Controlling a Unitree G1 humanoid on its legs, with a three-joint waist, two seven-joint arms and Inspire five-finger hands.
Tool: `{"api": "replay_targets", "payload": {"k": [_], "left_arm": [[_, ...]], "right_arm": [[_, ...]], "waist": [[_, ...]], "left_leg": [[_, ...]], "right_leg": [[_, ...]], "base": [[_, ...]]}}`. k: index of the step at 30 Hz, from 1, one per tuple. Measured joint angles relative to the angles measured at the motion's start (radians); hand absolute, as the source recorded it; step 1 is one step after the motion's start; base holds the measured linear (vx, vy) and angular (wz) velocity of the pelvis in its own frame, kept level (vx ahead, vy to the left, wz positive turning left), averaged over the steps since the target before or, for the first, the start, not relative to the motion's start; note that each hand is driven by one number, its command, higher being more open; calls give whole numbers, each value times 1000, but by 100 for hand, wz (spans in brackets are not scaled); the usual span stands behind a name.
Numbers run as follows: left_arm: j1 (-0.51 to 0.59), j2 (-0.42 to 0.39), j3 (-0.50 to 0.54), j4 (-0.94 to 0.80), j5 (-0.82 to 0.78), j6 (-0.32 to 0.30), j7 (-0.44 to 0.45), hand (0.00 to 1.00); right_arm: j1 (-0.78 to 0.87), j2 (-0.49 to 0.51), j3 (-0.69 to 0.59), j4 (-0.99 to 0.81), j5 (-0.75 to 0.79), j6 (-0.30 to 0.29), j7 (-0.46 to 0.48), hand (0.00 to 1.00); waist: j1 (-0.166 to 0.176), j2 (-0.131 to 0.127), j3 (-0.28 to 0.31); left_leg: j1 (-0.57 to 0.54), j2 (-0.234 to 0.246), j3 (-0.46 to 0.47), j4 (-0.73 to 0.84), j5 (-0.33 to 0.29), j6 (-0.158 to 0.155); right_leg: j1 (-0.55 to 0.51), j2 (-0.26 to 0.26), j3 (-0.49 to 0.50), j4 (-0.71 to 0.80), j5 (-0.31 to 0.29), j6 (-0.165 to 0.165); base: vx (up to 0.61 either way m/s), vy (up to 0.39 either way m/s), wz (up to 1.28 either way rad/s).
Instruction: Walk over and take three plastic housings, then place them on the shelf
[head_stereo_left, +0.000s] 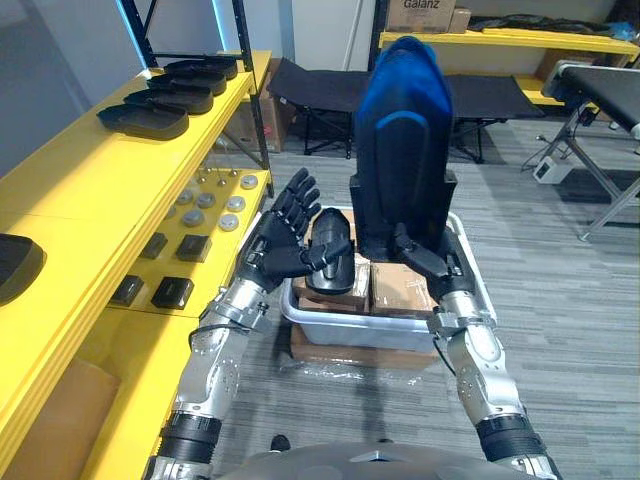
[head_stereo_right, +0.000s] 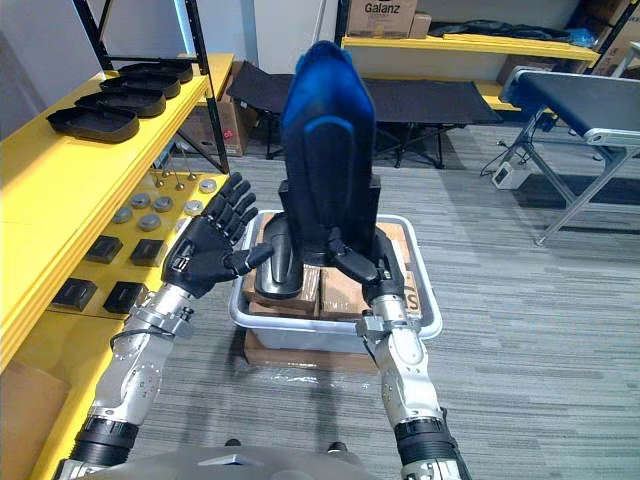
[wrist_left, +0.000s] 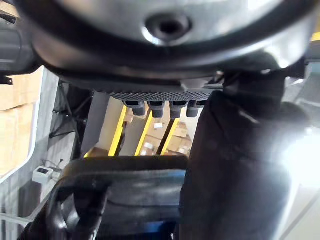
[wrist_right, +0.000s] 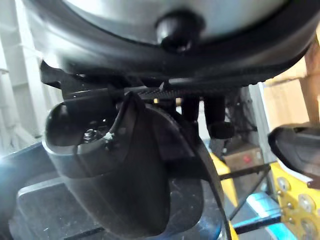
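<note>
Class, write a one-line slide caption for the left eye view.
Right hand grips a tall black-and-blue housing upright over the bin; open left hand beside a smaller housing.

Left hand (head_stereo_left: 278, 238) raised, fingers straight and spread; right hand (head_stereo_left: 425, 262) with fingers curled round the upright housing (head_stereo_left: 400, 130).

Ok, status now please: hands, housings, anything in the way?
Right hand shut on upright housing. Left hand open, thumb well above second housing in bin. Yellow shelf close at left.
</note>
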Motion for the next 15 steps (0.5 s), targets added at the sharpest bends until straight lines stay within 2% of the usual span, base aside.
{"api": "replay_targets", "payload": {"k": [6,15], "left_arm": [[-1,12,-55,0,2,21,-8,100],[-4,10,-80,0,-42,35,35,100]], "right_arm": [[-6,3,88,-1,-2,0,-20,0],[-7,11,122,-1,-2,0,-43,0]], "waist": [[2,3,-1],[0,9,-5]], "left_leg": [[-11,0,-1,1,1,1],[-11,-1,-3,0,1,1]], "right_leg": [[-11,0,0,2,0,0],[-10,0,-1,4,0,0]], "base": [[0,0,0],[0,0,0]]}}
